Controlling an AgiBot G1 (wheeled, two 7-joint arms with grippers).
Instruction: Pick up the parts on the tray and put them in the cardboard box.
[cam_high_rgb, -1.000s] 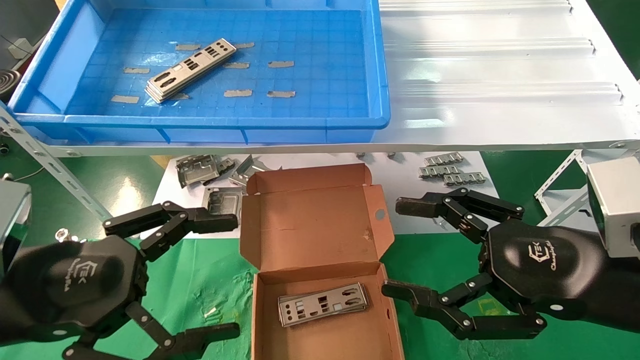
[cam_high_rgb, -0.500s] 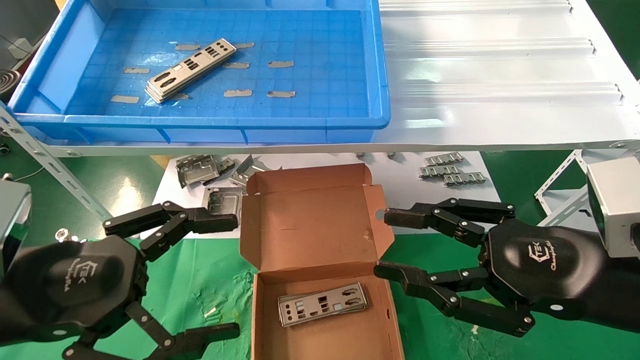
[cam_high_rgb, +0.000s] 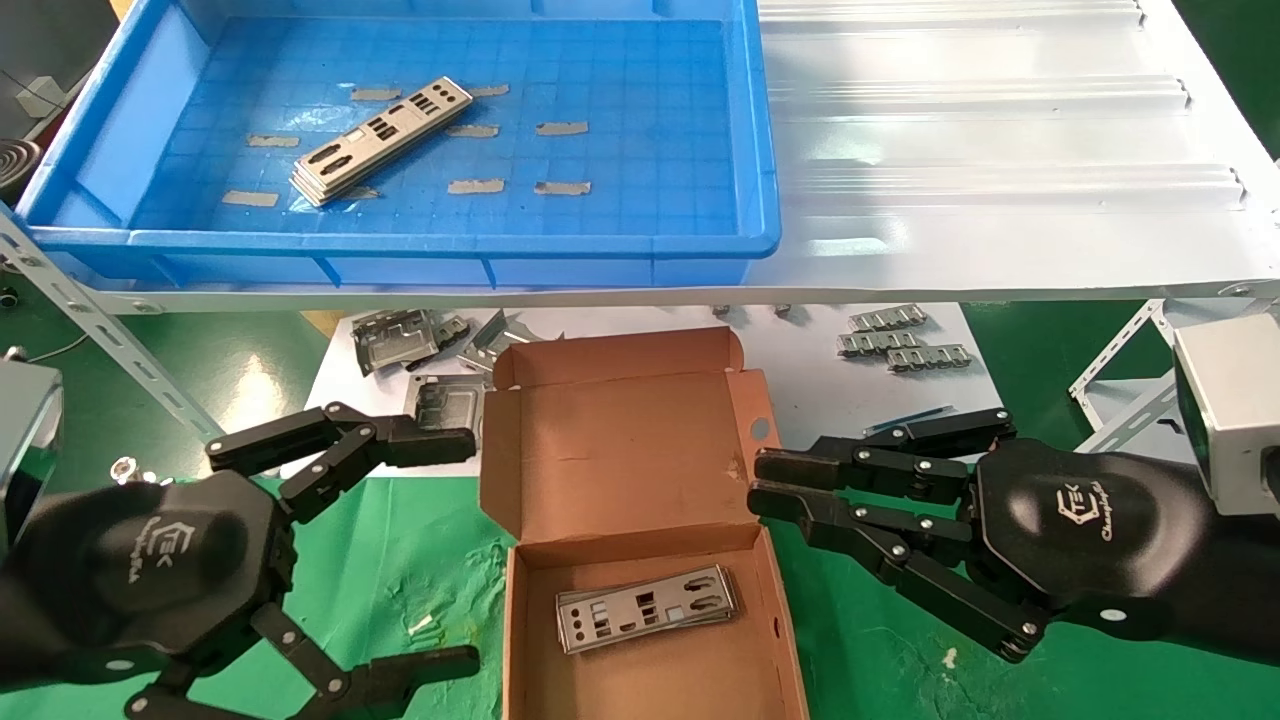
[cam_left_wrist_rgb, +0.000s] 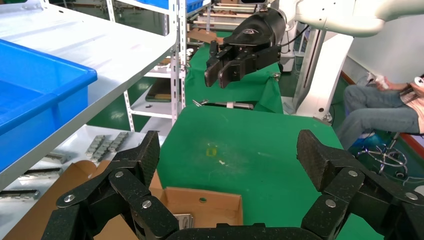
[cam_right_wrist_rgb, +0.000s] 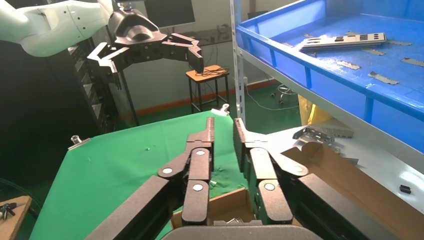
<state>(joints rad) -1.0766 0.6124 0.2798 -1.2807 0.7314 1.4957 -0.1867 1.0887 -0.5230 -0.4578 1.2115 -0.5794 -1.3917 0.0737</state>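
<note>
My right gripper sits nearly closed and empty just right of the cardboard box; my left gripper hangs wide open, empty, left of it. Remaining parts lie stacked in the blue tray, up ahead and nearer my left gripper, long axis diagonal, far end pointing right.

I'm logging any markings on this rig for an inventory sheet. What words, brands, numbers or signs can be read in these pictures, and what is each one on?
"TEK", beside a hexagon logo: on the black housing of the right gripper.
Same logo and "TEK": on the housing of the left gripper.
Script line beneath each logo: too small to read for certain.
No readable text on the cardboard box, the tray or the parts.
</note>
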